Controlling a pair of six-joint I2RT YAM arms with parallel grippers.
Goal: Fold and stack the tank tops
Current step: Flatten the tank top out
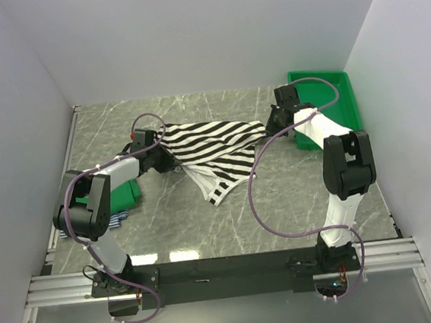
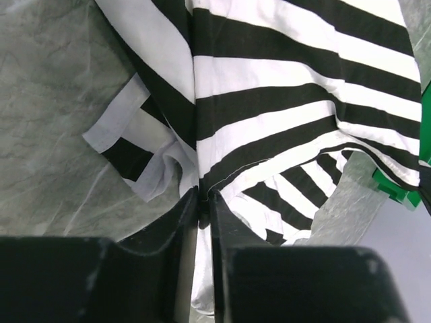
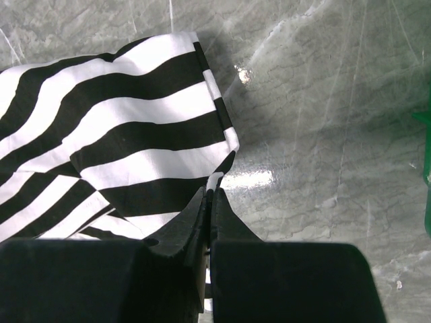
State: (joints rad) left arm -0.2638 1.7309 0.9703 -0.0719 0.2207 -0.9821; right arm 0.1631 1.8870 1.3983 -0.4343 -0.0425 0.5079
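The black-and-white striped tank top (image 1: 214, 150) lies spread between my two grippers over the middle of the table, with its lower part trailing toward the front. On its left side my left gripper (image 1: 163, 153) is shut on a bunched fold of the cloth (image 2: 289, 87); in the left wrist view the jaws pinch it at the tips (image 2: 202, 198). My right gripper (image 1: 271, 128) is shut on the top's right corner (image 3: 135, 128), and a white hem edge sticks out between the tips (image 3: 213, 187). Under my left arm lies a plain green tank top (image 1: 125, 191), with a blue-white striped one (image 1: 116, 217) peeking out below it.
A rigid green plastic bin (image 1: 331, 93) stands at the back right, just behind my right arm. White walls close the table in on three sides. Purple cables loop off both arms above the marble tabletop (image 1: 295, 192).
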